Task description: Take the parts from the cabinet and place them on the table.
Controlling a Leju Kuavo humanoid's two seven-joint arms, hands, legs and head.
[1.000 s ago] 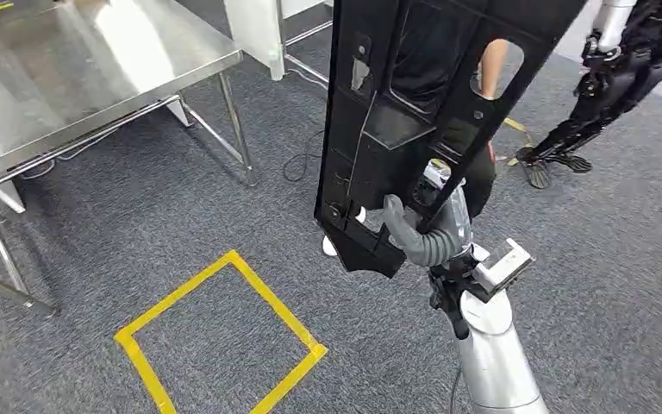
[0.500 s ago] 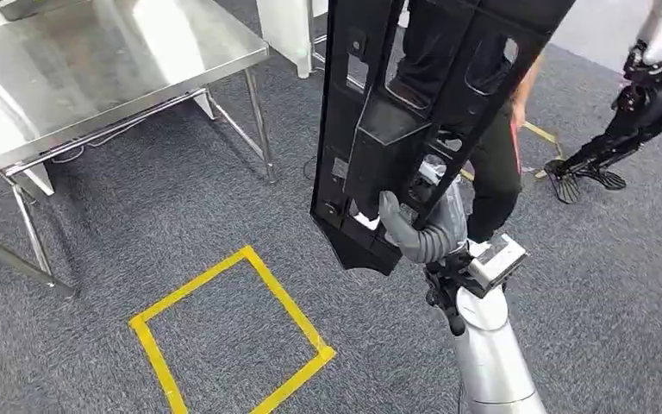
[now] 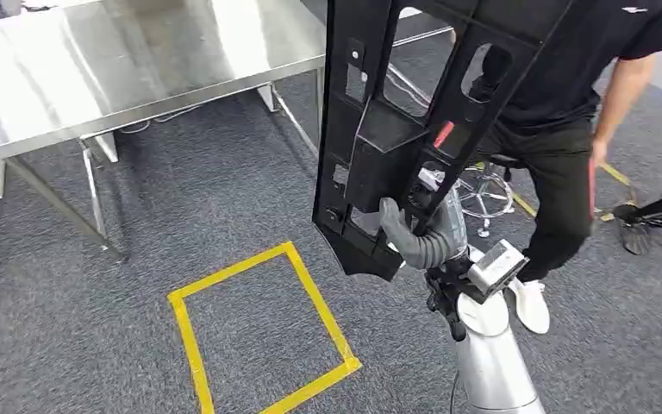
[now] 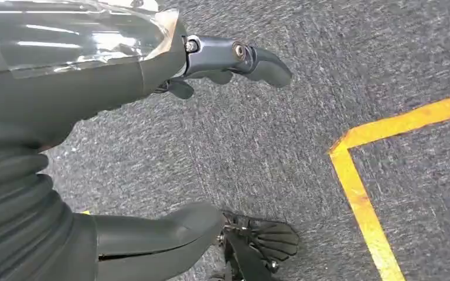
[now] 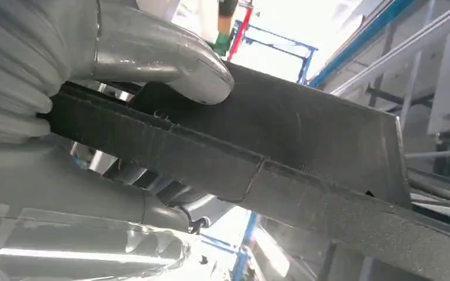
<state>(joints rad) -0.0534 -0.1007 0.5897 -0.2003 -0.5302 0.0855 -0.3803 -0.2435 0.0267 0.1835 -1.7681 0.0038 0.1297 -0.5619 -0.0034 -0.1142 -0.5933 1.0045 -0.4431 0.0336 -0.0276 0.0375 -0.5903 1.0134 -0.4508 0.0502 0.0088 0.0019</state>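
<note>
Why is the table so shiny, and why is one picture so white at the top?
Head view: the steel table mirrors ceiling lights as pale streaks. Right wrist view: bright light behind the black part, gripped by the right hand, washes the background white. Left wrist view: carpet is slightly blurred.

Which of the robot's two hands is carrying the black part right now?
The right hand grips the black part near its lower end, holding it upright. The left hand hangs above the carpet, fingers apart, holding nothing.

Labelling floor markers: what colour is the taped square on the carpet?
Yellow tape square; clearest in head view.
</note>
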